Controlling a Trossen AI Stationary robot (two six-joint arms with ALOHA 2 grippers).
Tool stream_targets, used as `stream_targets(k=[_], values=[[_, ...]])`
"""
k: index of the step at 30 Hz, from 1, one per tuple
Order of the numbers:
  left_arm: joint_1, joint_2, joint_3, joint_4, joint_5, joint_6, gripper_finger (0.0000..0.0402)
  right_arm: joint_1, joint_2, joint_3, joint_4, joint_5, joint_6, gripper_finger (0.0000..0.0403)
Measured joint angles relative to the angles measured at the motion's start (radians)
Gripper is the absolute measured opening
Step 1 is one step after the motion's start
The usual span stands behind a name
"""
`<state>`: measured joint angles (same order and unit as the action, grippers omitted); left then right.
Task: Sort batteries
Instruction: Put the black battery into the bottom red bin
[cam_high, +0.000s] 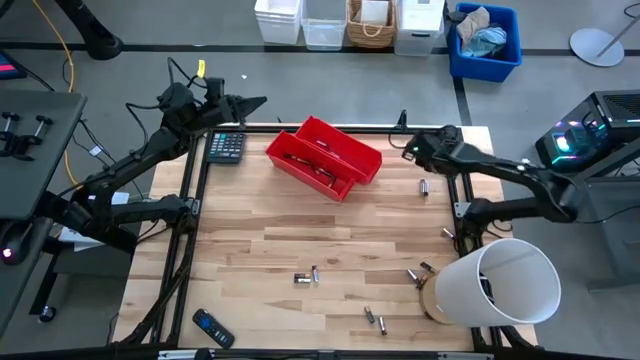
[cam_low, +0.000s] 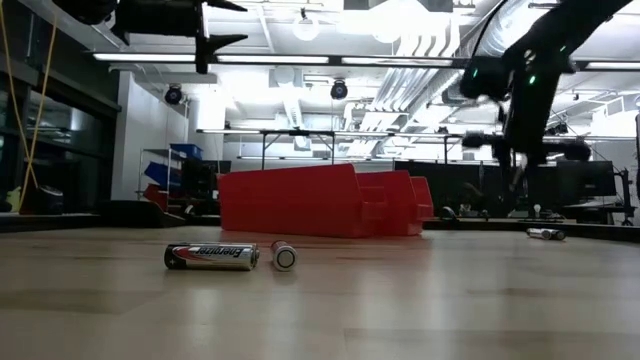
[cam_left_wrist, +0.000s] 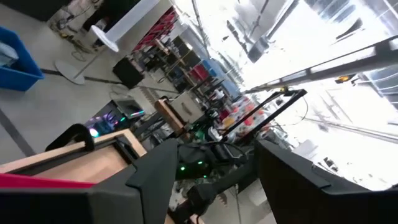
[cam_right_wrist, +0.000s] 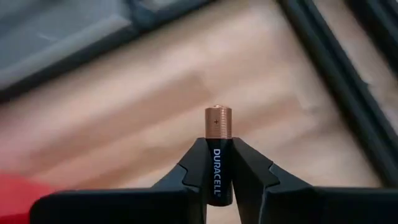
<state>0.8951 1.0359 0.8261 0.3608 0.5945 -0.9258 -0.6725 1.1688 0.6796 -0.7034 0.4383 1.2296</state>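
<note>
Two joined red bins (cam_high: 323, 158) stand at the table's far middle. Batteries lie scattered on the wood: a pair (cam_high: 306, 277) near the middle front, shown close up in the low view (cam_low: 211, 257), one (cam_high: 424, 186) at the right, and others (cam_high: 374, 319) by the near edge. My right gripper (cam_high: 406, 148) hovers just right of the bins, shut on a black-and-copper battery (cam_right_wrist: 218, 121). My left gripper (cam_high: 250, 103) hangs open and high over the table's far left corner, holding nothing. My right gripper pinches the battery's black body (cam_right_wrist: 217, 177) between its two fingers (cam_right_wrist: 189, 171). The fingers lie along the battery, and its copper end (cam_right_wrist: 218, 119) sticks out past their tips. The gripper slants down from above, and the battery is lifted clear of the table.
A dark calculator (cam_high: 226, 146) lies at the far left and a black remote (cam_high: 212, 328) at the near left edge. A big white cylinder (cam_high: 500, 283) stands upright at the near right corner. Black frame rails (cam_high: 196, 190) run along the table's sides.
</note>
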Motion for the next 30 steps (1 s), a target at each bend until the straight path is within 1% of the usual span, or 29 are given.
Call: stream_targets(k=[1,3,5,8,10,14,17,19,21,24,25,27,30], values=[[0.000,0.000,0.000,0.004,0.000,-0.008,0.0210,0.008,-0.033,0.000,0.024,-0.001,-0.015,0.0039],[0.000,0.000,0.000,0.008,-0.004,-0.015,0.0210,0.040,-0.094,0.000,0.133,-0.014,-0.086,0.0039],[0.000,0.000,0.000,0.012,-0.013,-0.015,0.0210,0.089,-0.133,0.002,0.292,-0.085,-0.155,0.0039],[0.000,0.000,0.000,0.012,-0.050,-0.015,0.0210,0.194,-0.131,0.003,0.568,-0.196,-0.228,0.0039],[0.000,0.000,0.000,0.013,-0.072,-0.015,0.0210,0.279,-0.098,0.005,0.738,-0.241,-0.252,0.0039],[0.000,0.000,0.000,0.012,-0.095,-0.016,0.0210,0.429,0.033,0.005,0.945,-0.240,-0.260,0.0039],[0.000,0.000,0.000,0.013,-0.107,-0.023,0.0210,0.493,0.159,0.005,1.077,-0.237,-0.252,0.0039],[0.000,0.000,0.000,0.018,-0.107,-0.040,0.0210,0.513,0.247,0.010,1.161,-0.237,-0.208,0.0039],[0.000,0.000,0.000,0.033,-0.107,-0.051,0.0210,0.516,0.327,0.037,1.182,-0.232,-0.194,0.0039],[0.000,0.000,0.000,0.066,-0.107,-0.086,0.0210,0.509,0.422,0.099,1.171,-0.180,-0.200,0.0040],[0.000,0.000,0.000,0.076,-0.107,-0.093,0.0210,0.502,0.447,0.122,1.161,-0.178,-0.206,0.0046],[0.000,0.000,0.000,0.096,-0.107,-0.094,0.0210,0.484,0.485,0.176,1.107,-0.187,-0.216,0.0074],[0.000,0.000,0.000,0.115,-0.107,-0.099,0.0210,0.463,0.510,0.272,0.943,-0.188,-0.261,0.0128]])
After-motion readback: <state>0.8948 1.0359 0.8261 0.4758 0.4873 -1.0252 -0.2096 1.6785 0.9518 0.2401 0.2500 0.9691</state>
